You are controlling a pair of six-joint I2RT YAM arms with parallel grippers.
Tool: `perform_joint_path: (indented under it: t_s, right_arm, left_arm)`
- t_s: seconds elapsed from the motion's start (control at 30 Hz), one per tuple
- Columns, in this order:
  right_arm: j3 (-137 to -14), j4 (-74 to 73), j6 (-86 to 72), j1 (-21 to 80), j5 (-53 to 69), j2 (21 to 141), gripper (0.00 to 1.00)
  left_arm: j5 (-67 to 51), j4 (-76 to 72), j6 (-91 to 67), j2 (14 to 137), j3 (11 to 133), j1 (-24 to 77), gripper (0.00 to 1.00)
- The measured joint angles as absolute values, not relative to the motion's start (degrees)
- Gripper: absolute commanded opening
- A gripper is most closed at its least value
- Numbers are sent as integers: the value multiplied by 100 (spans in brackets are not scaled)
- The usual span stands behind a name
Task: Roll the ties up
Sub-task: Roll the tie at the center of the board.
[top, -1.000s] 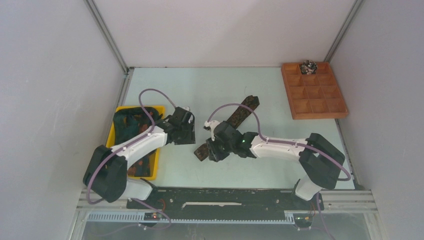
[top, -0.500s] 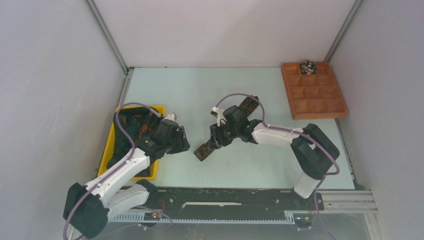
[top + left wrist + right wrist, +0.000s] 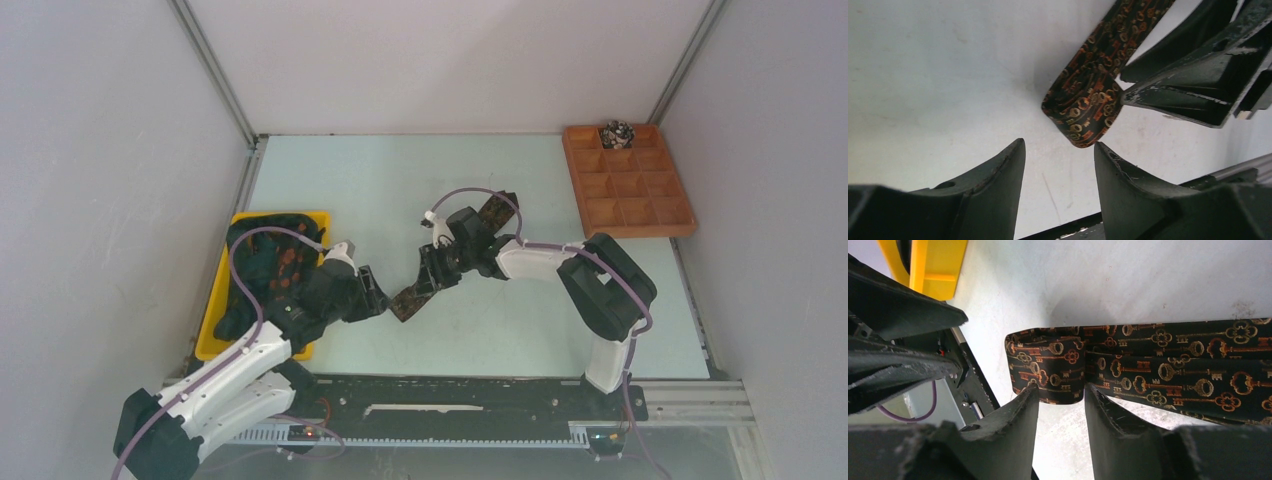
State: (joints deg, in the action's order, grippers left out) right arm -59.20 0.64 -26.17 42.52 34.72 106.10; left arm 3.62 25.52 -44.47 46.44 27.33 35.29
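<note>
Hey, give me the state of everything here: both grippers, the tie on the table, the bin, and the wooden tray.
Tie on the table: unrolled, near end folded over.
Left gripper: open, empty, just short of the tie's end.
Right gripper: open, fingertips at the tie's edge.
Yellow bin: holds heaped loose ties.
Wooden tray: one coiled tie in a back-row compartment.

Ties laid out flat: one tie [image 3: 405, 303], on the table just right of the yellow bin [image 3: 206, 340]. Rolled ties: one coil [image 3: 617, 132], in the wooden tray [image 3: 640, 232], well right of the bin and farther back. Heaped ties [image 3: 262, 262] inside the bin: number cannot be told. Bins: one. Trays: one. Grippers: two, the left gripper [image 3: 377, 297] and the right gripper [image 3: 430, 277].
</note>
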Motion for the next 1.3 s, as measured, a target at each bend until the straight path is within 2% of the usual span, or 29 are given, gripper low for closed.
perform_joint_path:
  t_s: [0.1, 0.37, 0.57, 1.0, 1.3]
  right_arm:
    - [-5924, 176, -2661, 4224, 3555, 10610, 45]
    - [-6040, 537, -2875, 4069, 3859, 10901, 29]
    - [-6045, 554, -2969, 4073, 3946, 11268, 20]
    - [-6045, 679, -3118, 4167, 4101, 11476, 18]
    - [-6069, 836, -3175, 4176, 4226, 11603, 18]
  left_arm:
    - [305, 2366, -4565, 4644, 2687, 3614, 58]
    - [272, 2029, -4807, 4644, 2587, 3736, 58]
    - [272, 1879, -4963, 4591, 2388, 3813, 58]
    - [298, 1236, -5468, 4532, 1745, 3924, 58]
    - [377, 661, -5655, 4939, 1662, 3964, 59]
